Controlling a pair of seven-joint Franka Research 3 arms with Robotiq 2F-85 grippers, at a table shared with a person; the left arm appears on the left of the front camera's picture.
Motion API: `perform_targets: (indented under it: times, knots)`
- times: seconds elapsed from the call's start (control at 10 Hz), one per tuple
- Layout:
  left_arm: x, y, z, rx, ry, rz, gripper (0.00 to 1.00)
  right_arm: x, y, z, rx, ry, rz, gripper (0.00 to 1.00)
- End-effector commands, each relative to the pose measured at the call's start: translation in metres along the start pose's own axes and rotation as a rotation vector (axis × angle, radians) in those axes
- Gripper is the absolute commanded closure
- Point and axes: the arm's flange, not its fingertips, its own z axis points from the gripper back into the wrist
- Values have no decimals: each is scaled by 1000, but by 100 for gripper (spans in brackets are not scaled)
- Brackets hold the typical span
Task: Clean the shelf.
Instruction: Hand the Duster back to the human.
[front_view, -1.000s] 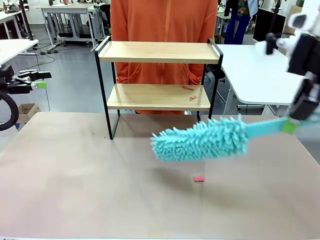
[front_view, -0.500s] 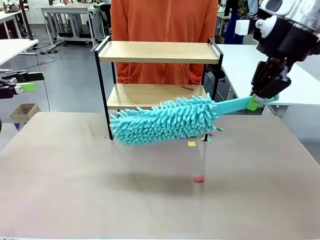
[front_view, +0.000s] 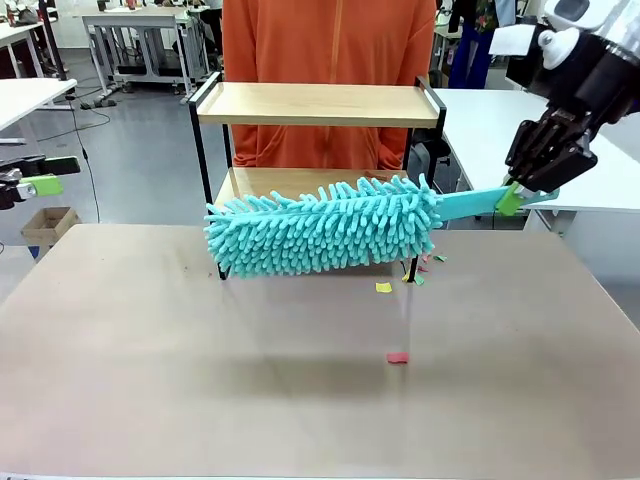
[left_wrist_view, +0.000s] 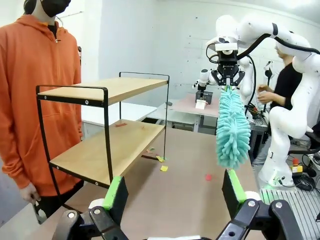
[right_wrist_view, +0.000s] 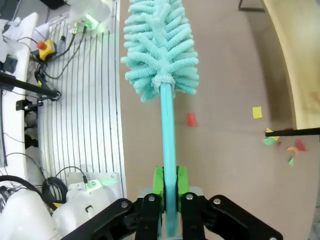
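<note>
The shelf (front_view: 318, 103) stands at the table's far side, with small red scraps (left_wrist_view: 120, 125) lying on its lower board. My right gripper (front_view: 512, 197) is shut on the handle of a turquoise fluffy duster (front_view: 320, 228). The duster is held level in front of the lower board and above the table, clear of the shelf (left_wrist_view: 107, 90) in the left wrist view. The right wrist view has the handle clamped between the green pads of the right gripper (right_wrist_view: 169, 182). My left gripper (front_view: 40, 180) hangs open at the far left with nothing between its fingers (left_wrist_view: 116, 192).
Paper scraps lie on the table: a yellow one (front_view: 384, 287), a red one (front_view: 398, 357) and several by the shelf's right leg (front_view: 420, 270). A person in an orange hoodie (front_view: 328, 45) stands behind the shelf. A white table (front_view: 500, 130) is at the back right.
My right gripper carried the duster left from the table's right side to the front of the lower board, then slightly up. Coloured scraps appeared on the table by the shelf's right leg.
</note>
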Motion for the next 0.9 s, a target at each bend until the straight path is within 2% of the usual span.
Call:
perform_targets:
  times: [0.0, 0.2, 0.4, 0.5, 0.8]
  knots:
    - [3, 5, 1, -1, 3, -20, 0, -4, -1, 3, 0, -11, -4, 87]
    - [3, 5, 1, -1, 3, -20, 0, -35, -34, -11, 104, -179, 96, 87]
    - [2, 3, 1, 1, 2, -4, 0, -56, -49, -24, 136, -257, 157, 87]
    - [6, -15, -11, 34, 27, -42, 0, -63, -54, -27, 133, -251, 165, 87]
    - [24, -80, -36, 67, -13, -119, 0, -76, -63, -28, 135, -200, 198, 87]
